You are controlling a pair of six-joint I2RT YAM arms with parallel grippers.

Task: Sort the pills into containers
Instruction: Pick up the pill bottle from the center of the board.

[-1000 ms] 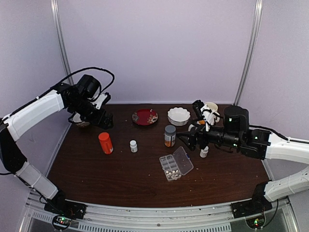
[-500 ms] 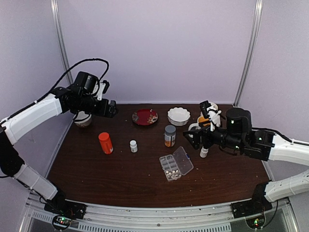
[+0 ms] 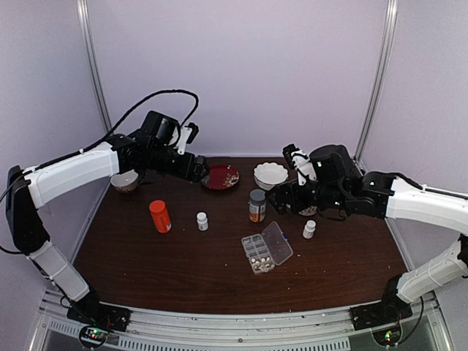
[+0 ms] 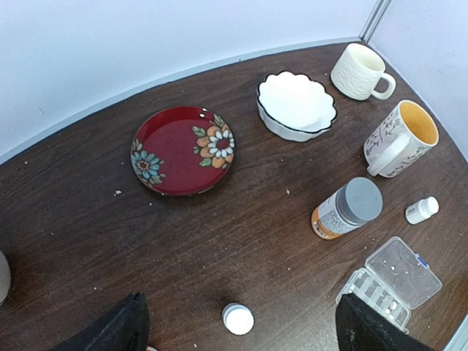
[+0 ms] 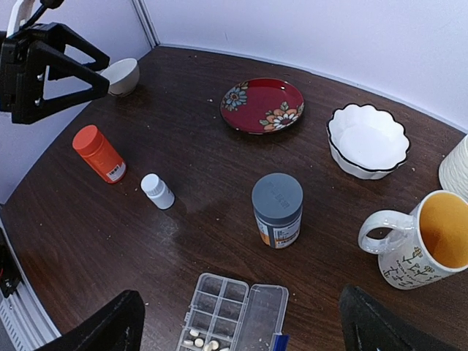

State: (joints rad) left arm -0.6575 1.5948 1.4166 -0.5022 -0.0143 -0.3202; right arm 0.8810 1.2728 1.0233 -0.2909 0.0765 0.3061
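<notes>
Left arm (image 3: 73,172), right arm (image 3: 428,208): white shell links, black joints, black wrist blocks. Black cable (image 3: 135,110) loops over left arm, upper left. Left claw (image 3: 199,170), right claw (image 3: 281,205): black, angular. Bases (image 3: 99,316) black, bottom edge.

The organizer box (image 3: 254,245) lies open mid-tabletop (image 3: 168,274), its lid (image 3: 278,242) to the right and pills (image 3: 255,259) in the compartments (image 3: 261,262) at its near end. Directly behind it stands a wide bottle (image 3: 257,205). Further back, a plate (image 3: 219,176) lies left of a bowl (image 3: 270,175). Left of the box stands a small bottle (image 3: 202,221), with a taller bottle (image 3: 159,216) beyond it. Another small bottle (image 3: 309,229) stands to the box's right.
</notes>
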